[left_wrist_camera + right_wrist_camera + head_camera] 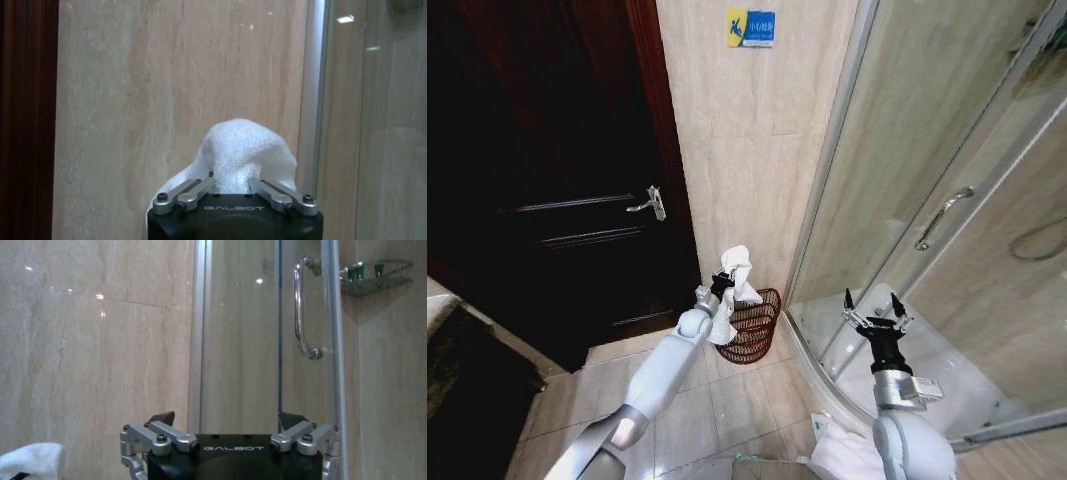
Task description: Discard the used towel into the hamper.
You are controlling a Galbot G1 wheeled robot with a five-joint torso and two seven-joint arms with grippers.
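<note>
The white towel (pixel 735 278) hangs bunched from my left gripper (pixel 723 284), which is shut on it just above and to the left of the hamper (pixel 753 326). The hamper is a small round basket of dark reddish-brown open weave, standing on the floor against the tiled wall. In the left wrist view the towel (pixel 241 156) bulges up between the closed fingers (pixel 183 196), facing the wall. My right gripper (pixel 874 312) is held up open at the right, in front of the shower glass, with nothing in it. A corner of the towel (pixel 30 459) shows in the right wrist view.
A dark wooden door (pixel 557 180) with a metal lever handle (pixel 648 203) stands to the left. A glass shower enclosure (pixel 947 180) with a chrome door handle (pixel 303 310) fills the right. Beige tiled floor (pixel 697 400) lies in front of the hamper.
</note>
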